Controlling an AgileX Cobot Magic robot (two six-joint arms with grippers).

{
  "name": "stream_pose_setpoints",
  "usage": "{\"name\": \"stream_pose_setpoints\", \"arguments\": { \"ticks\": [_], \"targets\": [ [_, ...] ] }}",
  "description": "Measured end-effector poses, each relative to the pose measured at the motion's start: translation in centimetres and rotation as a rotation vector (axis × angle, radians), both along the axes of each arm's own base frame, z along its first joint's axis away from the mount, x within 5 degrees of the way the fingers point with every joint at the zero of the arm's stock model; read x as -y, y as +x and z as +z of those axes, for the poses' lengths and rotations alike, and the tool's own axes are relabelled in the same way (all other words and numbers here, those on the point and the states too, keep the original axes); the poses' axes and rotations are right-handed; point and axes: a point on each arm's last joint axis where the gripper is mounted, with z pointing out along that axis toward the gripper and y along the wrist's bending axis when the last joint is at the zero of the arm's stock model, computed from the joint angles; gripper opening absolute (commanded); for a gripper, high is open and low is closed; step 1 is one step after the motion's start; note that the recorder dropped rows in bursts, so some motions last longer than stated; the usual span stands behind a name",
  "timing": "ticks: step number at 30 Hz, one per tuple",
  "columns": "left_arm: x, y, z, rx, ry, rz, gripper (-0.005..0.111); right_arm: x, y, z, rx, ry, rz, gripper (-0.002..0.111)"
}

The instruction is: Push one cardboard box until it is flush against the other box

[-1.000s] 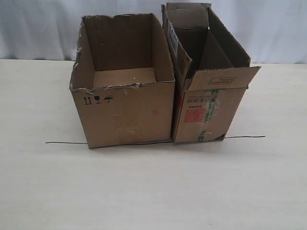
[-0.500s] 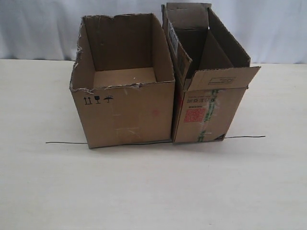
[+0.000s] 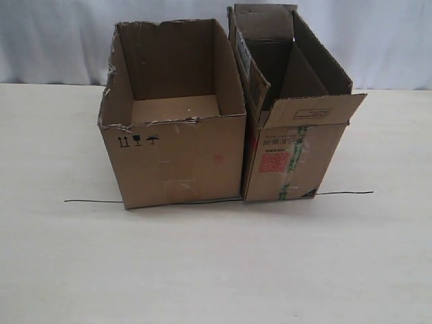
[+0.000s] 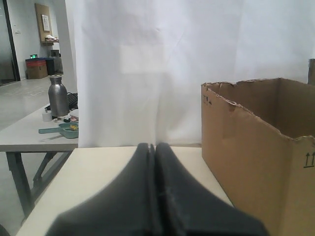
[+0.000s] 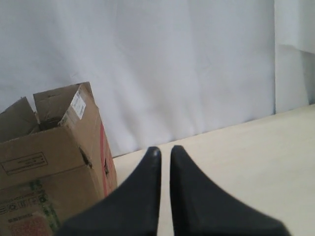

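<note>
The cardboard box, narrow with a red sticker, green-printed tape and upright flaps, stands on the right in the exterior view. The other box, wider with a ragged rim and small black symbols, stands to its left. Their facing sides meet at the front corner. Neither gripper shows in the exterior view. In the left wrist view my left gripper is shut and empty, apart from the other box. In the right wrist view my right gripper holds nothing, only a thin slit between its fingers, beside the cardboard box without touching it.
Both boxes stand on a pale table marked with a thin black line that runs under their fronts. A white curtain hangs behind. Beyond the table's left edge is a second table with a metal bottle.
</note>
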Motion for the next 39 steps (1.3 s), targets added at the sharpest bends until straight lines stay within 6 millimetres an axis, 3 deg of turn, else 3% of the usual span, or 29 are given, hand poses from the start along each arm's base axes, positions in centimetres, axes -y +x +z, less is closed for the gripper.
{"name": "stream_pose_setpoints", "arguments": {
  "ticks": [4,10,19,39],
  "targets": [
    [0.0,0.0,0.0,0.000,0.000,0.000,0.000,0.2,-0.1,1.3,0.041,-0.038,-0.022,0.005],
    [0.0,0.0,0.0,0.000,-0.002,0.000,0.000,0.3,-0.2,1.6,0.091,-0.055,-0.041,0.005],
    [0.0,0.0,0.0,0.000,-0.002,0.000,0.000,-0.3,0.0,-0.5,0.055,-0.033,0.037,0.005],
    [0.0,0.0,0.0,0.000,-0.002,0.000,0.000,-0.4,-0.4,-1.6,-0.046,-0.084,0.050,0.005]
  ]
}}
